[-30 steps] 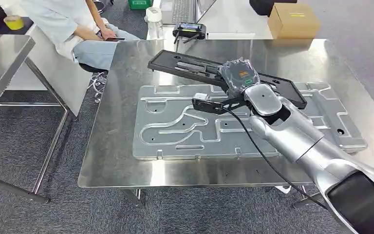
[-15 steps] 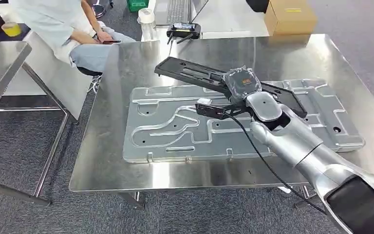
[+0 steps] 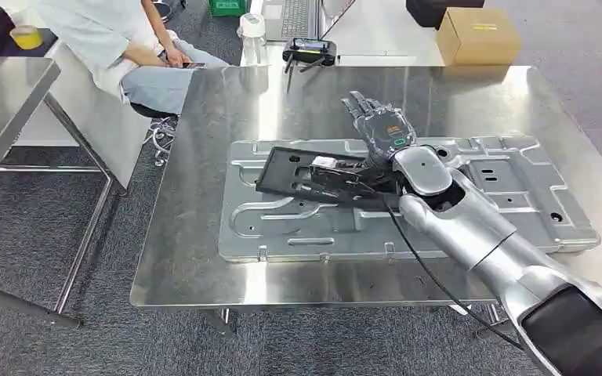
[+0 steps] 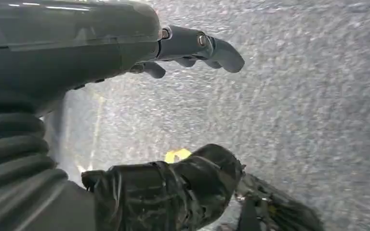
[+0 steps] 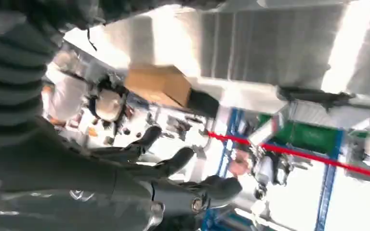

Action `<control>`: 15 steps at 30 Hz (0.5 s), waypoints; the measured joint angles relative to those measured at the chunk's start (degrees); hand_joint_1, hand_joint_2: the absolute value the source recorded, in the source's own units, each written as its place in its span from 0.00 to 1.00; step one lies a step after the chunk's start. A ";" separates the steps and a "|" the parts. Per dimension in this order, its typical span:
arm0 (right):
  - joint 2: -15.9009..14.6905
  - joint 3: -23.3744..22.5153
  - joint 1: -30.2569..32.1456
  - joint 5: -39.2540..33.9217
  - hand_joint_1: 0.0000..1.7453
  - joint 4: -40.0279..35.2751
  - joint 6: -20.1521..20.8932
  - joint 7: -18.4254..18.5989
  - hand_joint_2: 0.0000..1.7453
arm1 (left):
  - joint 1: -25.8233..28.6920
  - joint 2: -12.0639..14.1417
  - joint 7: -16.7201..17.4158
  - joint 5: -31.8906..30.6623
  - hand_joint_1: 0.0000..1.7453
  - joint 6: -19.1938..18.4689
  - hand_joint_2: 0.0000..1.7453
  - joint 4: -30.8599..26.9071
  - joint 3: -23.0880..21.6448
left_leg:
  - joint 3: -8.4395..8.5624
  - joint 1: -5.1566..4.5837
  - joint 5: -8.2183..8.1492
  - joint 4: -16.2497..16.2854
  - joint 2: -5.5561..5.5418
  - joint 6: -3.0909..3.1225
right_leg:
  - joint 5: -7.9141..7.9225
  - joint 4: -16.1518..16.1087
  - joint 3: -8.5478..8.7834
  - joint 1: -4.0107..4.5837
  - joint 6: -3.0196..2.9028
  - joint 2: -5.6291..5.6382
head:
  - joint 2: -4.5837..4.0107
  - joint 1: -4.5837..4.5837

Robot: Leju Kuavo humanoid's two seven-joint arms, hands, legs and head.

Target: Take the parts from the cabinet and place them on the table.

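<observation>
A long black plastic part (image 3: 298, 174) lies flat on the big silver stamped panel (image 3: 298, 231), which rests on the steel table (image 3: 204, 141). Its right end is hidden under my right wrist. My right hand (image 3: 380, 125) hovers just behind the part with its fingers spread toward the table's far side and nothing in it. In the right wrist view the same hand (image 5: 168, 185) has its fingers apart and empty. My left hand (image 4: 125, 43) hangs over grey carpet, thumb and fingers apart, holding nothing.
A person (image 3: 117, 39) sits at the table's far left corner. A cardboard box (image 3: 478, 35), a black controller (image 3: 310, 51) and a clear jar (image 3: 252, 30) stand beyond the far edge. A second steel table (image 3: 0, 94) is at left.
My right hand had the black part gripped and raised above the panel; now the part lies on the panel and the hand has let go, fingers spread. The camera also shifted slightly.
</observation>
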 joint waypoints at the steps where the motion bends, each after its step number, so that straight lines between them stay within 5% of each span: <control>1: -0.11 -0.09 0.35 0.00 0.00 0.00 0.02 0.00 0.00 | 0.04 -0.02 -0.50 0.07 0.00 -0.02 0.00 0.00 0.00 | 0.03 -0.06 -0.04 0.03 -0.05 0.06 | -0.31 2.50 -1.34 0.00 -0.03 0.00 | 0.00 0.00; 3: -0.24 -0.28 0.88 -0.02 0.00 -0.04 0.02 0.00 0.00 | 0.23 -0.02 -1.11 0.31 0.00 -0.11 0.00 0.00 0.00 | 0.04 -0.08 -0.20 0.35 -0.18 0.07 | 2.53 -0.16 -0.39 -0.06 -0.16 -0.02 | 0.00 0.02; 5: -0.31 -0.61 0.85 -0.07 0.00 -0.39 0.00 0.02 0.00 | 0.27 -0.04 -1.46 0.59 0.00 -0.33 0.00 0.00 0.00 | 0.02 -0.08 -0.70 1.07 -0.19 -0.27 | 7.27 -9.50 4.18 -0.08 -0.49 -0.07 | 0.00 0.02; 7: -0.37 -0.90 0.81 -0.09 0.00 -0.90 0.04 0.02 0.00 | 0.17 -0.04 -1.62 0.70 0.00 -0.50 0.00 0.00 0.00 | -0.57 -0.52 -1.33 2.26 -0.26 -0.89 | 6.86 -13.03 6.01 0.32 -0.77 -0.02 | 0.00 -0.18; 11: -0.61 -1.11 1.04 -0.16 0.00 -1.33 0.06 0.15 0.00 | 0.26 -0.11 -1.70 0.92 0.00 -0.52 0.00 0.00 0.02 | -0.72 -0.29 -1.38 2.28 -0.27 -1.87 | 7.61 -13.43 6.01 -0.04 -1.90 0.08 | 0.00 -0.06; 13: -0.70 -1.57 1.04 -0.18 0.00 -1.46 0.07 0.30 0.00 | 0.25 -0.22 -1.68 0.92 0.00 -0.68 0.00 0.00 0.02 | -2.30 -0.11 -4.96 6.28 -0.09 -2.64 | 7.82 -13.49 5.95 -0.23 -2.28 -0.02 | 0.00 -0.39; 15: -0.70 -1.66 1.22 -0.18 0.00 -1.62 0.07 0.35 0.00 | 0.23 -0.20 -1.55 0.92 0.00 -0.79 0.00 0.00 0.02 | -5.94 0.23 -9.44 15.37 -0.07 -3.26 | 7.90 -13.48 5.71 -0.24 -2.39 -0.02 | 0.00 -0.37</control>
